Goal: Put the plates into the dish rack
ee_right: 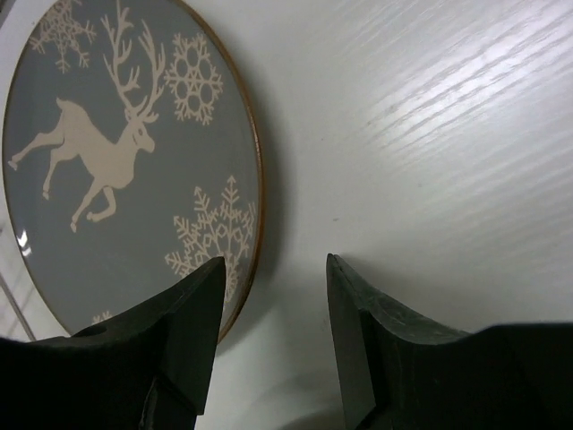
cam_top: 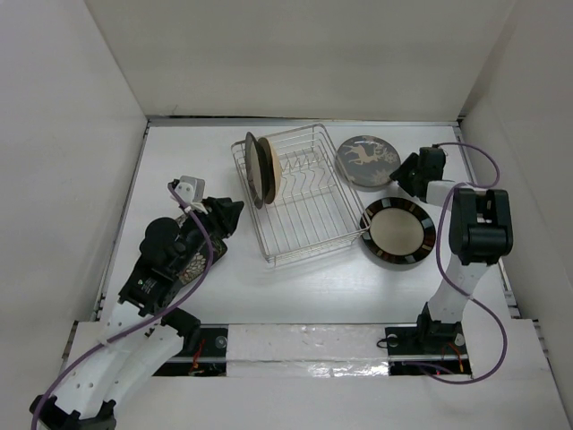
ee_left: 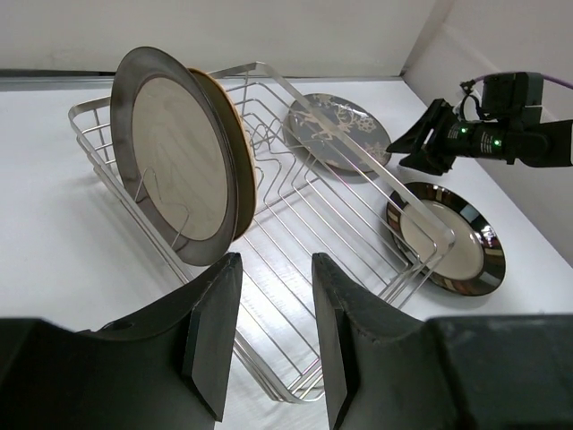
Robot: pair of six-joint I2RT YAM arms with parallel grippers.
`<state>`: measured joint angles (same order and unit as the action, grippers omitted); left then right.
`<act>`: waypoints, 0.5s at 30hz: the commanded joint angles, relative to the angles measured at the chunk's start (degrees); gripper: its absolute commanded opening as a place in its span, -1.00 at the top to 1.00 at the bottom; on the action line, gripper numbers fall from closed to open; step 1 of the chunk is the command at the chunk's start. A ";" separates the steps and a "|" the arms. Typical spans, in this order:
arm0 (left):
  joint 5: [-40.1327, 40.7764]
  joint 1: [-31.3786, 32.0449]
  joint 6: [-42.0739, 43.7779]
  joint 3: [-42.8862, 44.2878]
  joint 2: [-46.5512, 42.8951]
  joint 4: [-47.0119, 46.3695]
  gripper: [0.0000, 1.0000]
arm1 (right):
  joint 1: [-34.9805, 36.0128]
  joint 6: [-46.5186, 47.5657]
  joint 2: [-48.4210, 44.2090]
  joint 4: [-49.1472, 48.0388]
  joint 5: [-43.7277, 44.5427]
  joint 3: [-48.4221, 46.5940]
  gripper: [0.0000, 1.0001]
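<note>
The rack (cam_top: 313, 253) sits mid-table, skewed. At its left end stand two plates on edge, close together and leaning slightly. The upright rimmed plate (ee_left: 175, 152) is on the outside. The tan plate (ee_left: 240, 152) is right behind it, and in the left wrist view only a sliver of its rim shows. The deer plate (ee_right: 116, 179) lies flat on the table, far right of the rack, and the right wrist view cuts off its top edge. The flat rimmed plate (cam_top: 397, 231) lies at the rack's near right corner; whether it touches the wire cannot be told. Beneath the left arm a dark patterned surface (cam_top: 191, 266) peeks out, too covered to tell its shape. The left gripper (ee_left: 276, 269) hangs near the rack's near left side, its fingers moderately apart with nothing between them. The right gripper (ee_right: 275, 269) is low over bare table just right of the deer plate's rim, its fingers apart and holding nothing. Both wrist views crop the finger bases.
</note>
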<state>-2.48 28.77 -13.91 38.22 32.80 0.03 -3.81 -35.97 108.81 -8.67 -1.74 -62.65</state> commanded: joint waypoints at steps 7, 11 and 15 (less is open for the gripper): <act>0.55 -0.12 0.73 0.28 -0.36 -1.80 0.30 | -1.89 -7.01 7.19 -6.89 -13.02 -6.16 -0.02; 1.60 -0.12 0.73 -0.07 -1.07 -2.58 0.29 | -2.95 -11.05 9.75 -10.05 -16.80 -6.17 0.15; 2.03 -0.12 0.90 0.28 -1.07 -1.96 0.29 | -3.57 -14.47 10.45 -11.72 -17.42 -5.55 0.44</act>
<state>-1.34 28.77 -13.78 38.22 32.40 0.03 -7.18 -46.63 118.61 -16.99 -16.78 -67.46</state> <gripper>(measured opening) 0.351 0.301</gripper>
